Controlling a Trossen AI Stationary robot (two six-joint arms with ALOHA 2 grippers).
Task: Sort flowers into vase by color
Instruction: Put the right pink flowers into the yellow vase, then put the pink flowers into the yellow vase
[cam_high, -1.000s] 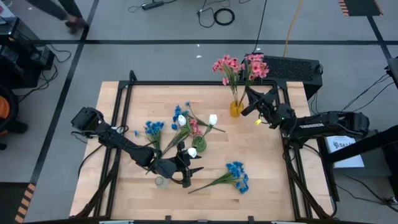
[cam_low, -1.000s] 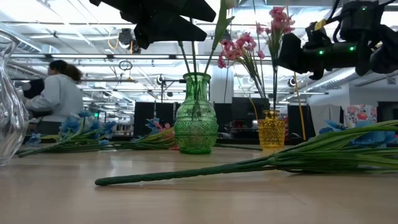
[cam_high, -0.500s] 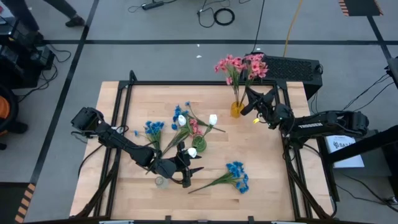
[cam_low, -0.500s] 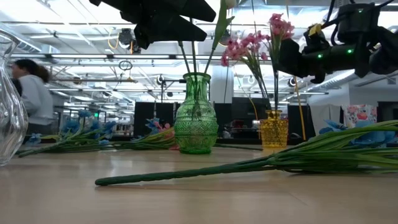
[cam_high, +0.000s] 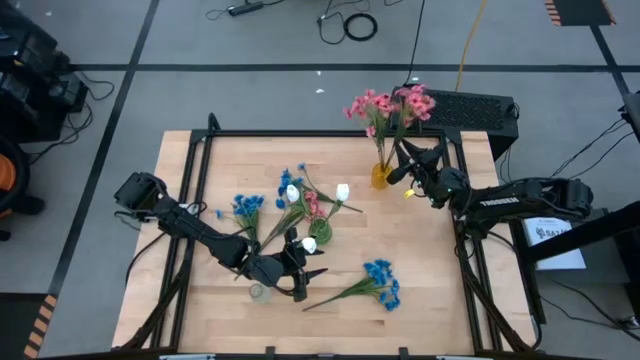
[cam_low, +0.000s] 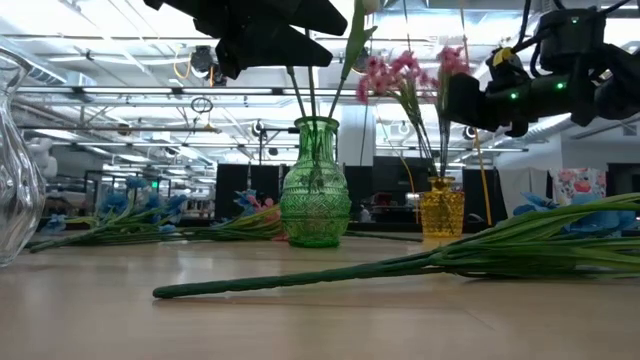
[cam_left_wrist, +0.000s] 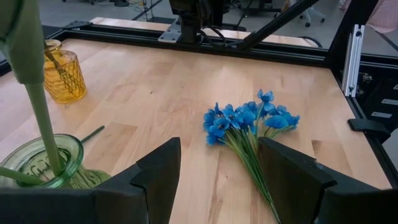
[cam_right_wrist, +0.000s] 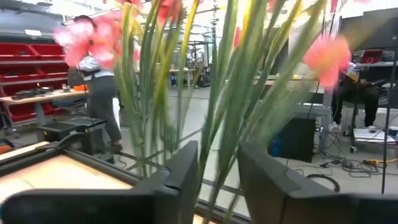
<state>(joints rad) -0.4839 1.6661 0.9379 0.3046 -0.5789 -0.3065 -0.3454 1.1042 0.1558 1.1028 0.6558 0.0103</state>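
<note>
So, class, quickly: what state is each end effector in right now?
Left end effector: open, empty.
Right end effector: among the pink flowers, cannot tell.

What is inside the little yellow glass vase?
The small yellow ribbed glass vase holds pink flower sprays on thin green stems, standing up out of its neck. The stem ends inside are hard to see through the tinted glass. The right claw is right beside them.

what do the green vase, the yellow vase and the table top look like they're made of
Green vase: seemingly pressed glass, glossy; translucent, with a raised diamond pattern and stems visible through it.
Yellow vase: likely amber glass too; light passes through its textured wall, though clear plastic can't be ruled out.
Table top: pale wood in butcher-block strips, with visible grain and a smooth satin finish.
</note>
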